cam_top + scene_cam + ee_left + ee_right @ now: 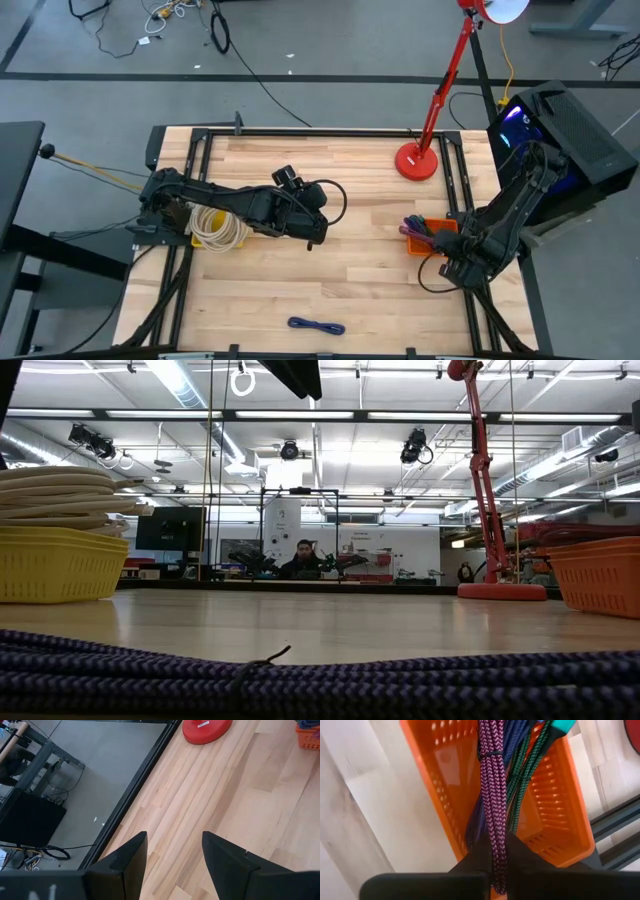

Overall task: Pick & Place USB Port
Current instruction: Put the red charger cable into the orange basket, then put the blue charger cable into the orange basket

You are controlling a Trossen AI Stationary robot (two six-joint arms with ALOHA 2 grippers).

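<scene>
Your right claw [495, 870] is pinching a purple braided cable [492, 800] over the orange basket [445, 765] at the worktop's right edge; it hangs lengthwise into the basket. It looks light and floppy, so grip the bundled middle. Your left claw [174, 855] hovers spread over bare worktop [240, 800]. Another blue cable [316, 325] lies crosswise near the front.

Both arms matte black, six-joint, chunky segmented links w/ black cables looped alongside. Left gripper [172, 860]: two flat black wedge-shaped fingers [125, 865], smooth, tapering to tips. Right gripper [496, 870]: same dark plastic, fingers angular, black wrist block behind.
</scene>
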